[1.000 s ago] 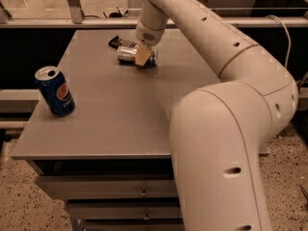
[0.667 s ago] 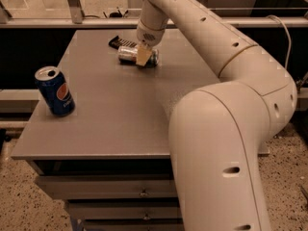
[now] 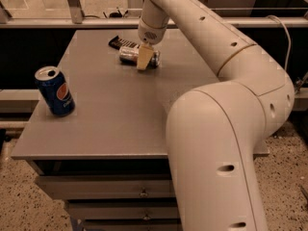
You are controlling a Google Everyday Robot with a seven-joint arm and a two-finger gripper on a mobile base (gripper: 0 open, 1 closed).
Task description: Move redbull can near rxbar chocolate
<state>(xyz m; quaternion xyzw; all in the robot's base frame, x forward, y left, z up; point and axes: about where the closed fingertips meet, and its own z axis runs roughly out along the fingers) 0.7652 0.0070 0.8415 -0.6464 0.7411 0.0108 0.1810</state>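
As jaws cover redbull can (image 3: 128, 55), Pepsi (image 3: 55, 91) apart

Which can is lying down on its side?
The silver redbull can, far back on the table, right at the gripper and next to the black rxbar chocolate. The blue Pepsi can on the left stands upright.

Dim, warm light fills the scene. The white arm (image 3: 211, 143) carries a soft sheen from above; the grey table (image 3: 120, 109) glows dully. The gripper (image 3: 144, 57), down at the redbull can (image 3: 128, 55) on the table's far side, casts only a faint shadow. The drawers (image 3: 106, 191) sit in gloom.
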